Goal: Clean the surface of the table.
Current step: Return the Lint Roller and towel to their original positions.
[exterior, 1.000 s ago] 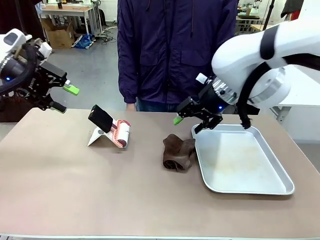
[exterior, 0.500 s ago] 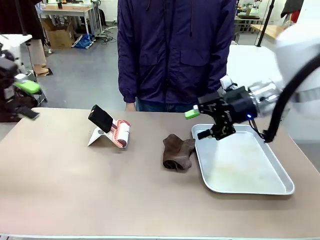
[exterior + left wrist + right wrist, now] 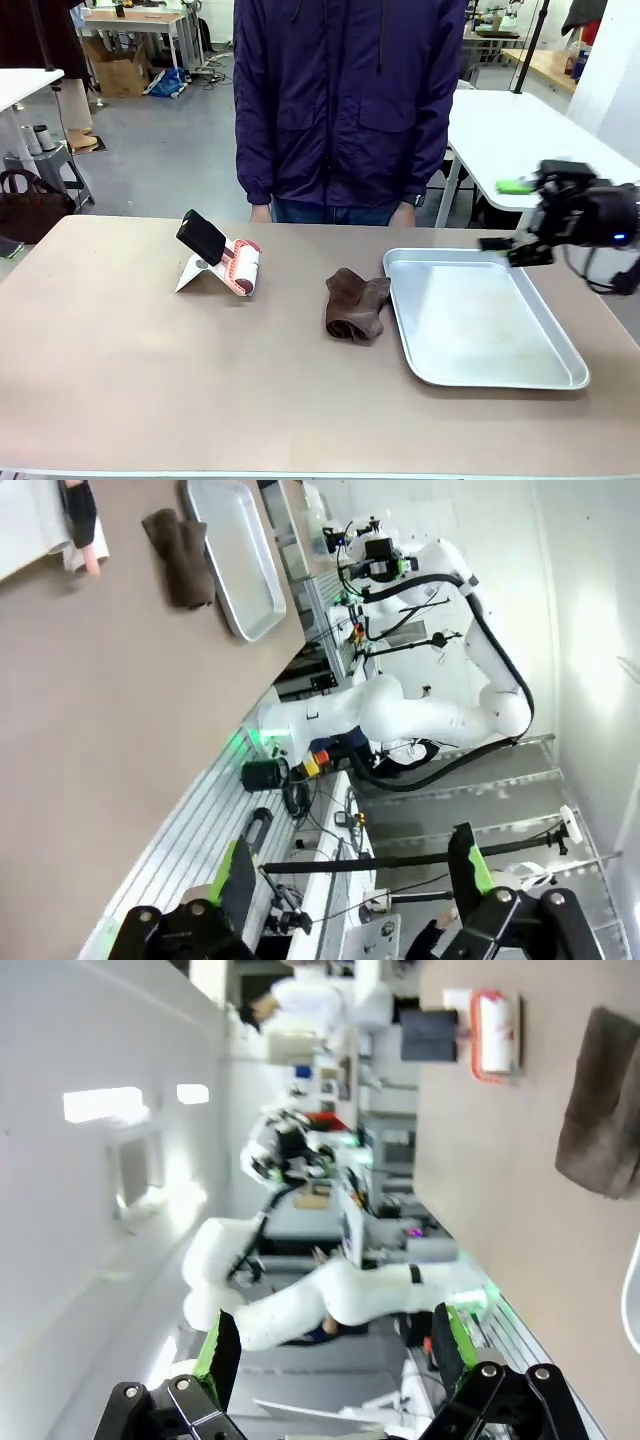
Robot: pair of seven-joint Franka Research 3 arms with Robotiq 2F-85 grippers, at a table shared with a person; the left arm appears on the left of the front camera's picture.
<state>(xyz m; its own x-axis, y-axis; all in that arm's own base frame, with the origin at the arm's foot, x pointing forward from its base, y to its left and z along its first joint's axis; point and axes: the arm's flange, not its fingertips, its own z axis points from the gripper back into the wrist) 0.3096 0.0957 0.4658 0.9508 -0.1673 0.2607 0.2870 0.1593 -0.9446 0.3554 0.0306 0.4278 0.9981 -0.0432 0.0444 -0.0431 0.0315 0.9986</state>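
The table [image 3: 150,370] has a matte brownish top with a crumpled brown cloth [image 3: 356,305] lying near its middle. My right gripper [image 3: 510,215] hangs open beyond the table's far right corner, above and behind the metal tray [image 3: 560,345], holding nothing. In the right wrist view its green-padded jaws [image 3: 335,1345] stand wide apart, with the table [image 3: 520,1210] and cloth [image 3: 600,1110] off to the side. In the left wrist view my left gripper [image 3: 350,875] is open and empty, well away from the table [image 3: 90,700], cloth [image 3: 178,545] and tray [image 3: 235,555].
A lint roller with a black handle [image 3: 220,262] rests on a white stand left of the middle of the table. A person in a dark purple jacket [image 3: 345,100] stands at the far edge. White tables stand behind on the right.
Both arms have pulled back from the table. The left arm left the front view to the left. The right gripper swung from the tray's far left corner out past the right edge.
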